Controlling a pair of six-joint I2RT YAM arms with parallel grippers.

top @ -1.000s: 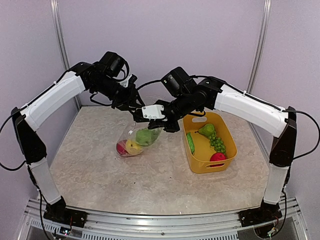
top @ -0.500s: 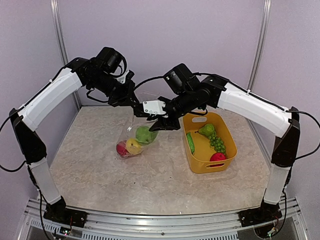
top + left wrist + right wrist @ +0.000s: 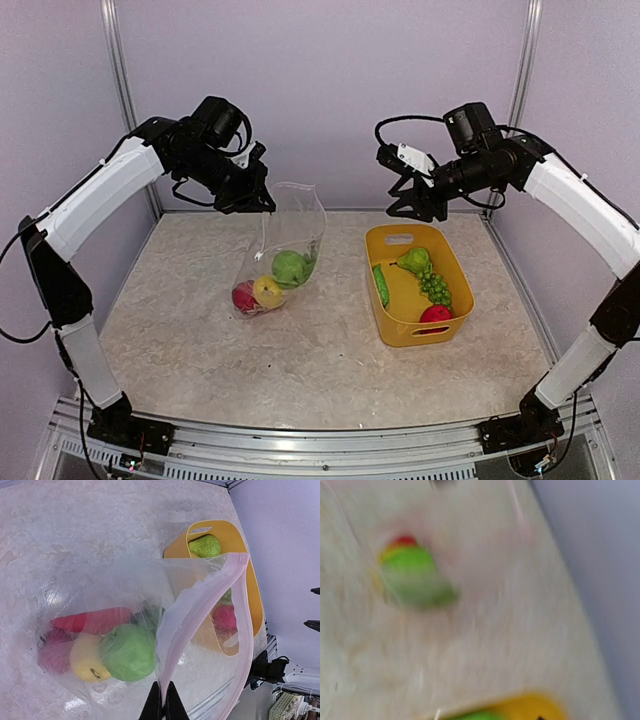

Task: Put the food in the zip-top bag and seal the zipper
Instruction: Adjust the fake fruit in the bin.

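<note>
My left gripper [image 3: 268,208] is shut on the mouth edge of the clear zip-top bag [image 3: 288,240] and holds it up; the bag's bottom rests on the table. In the bag lie a green round fruit [image 3: 289,267], a yellow one [image 3: 266,290] and a red one [image 3: 243,297]. The left wrist view shows the shut fingertips [image 3: 163,700] pinching the zipper strip [image 3: 200,605], the mouth gaping, and a red pepper [image 3: 92,621] inside. My right gripper [image 3: 415,212] hangs open and empty above the far end of the yellow basket [image 3: 455,275]. The right wrist view is blurred.
The basket holds a green cucumber [image 3: 381,285], a green pear-like fruit [image 3: 413,261], green grapes [image 3: 436,288] and a red round fruit [image 3: 436,314]. It stands right of the bag. Walls and upright posts close the back and sides.
My right gripper has left the bag's mouth and swung right and up to above the basket's far end. The bag now hangs from the left gripper alone.
</note>
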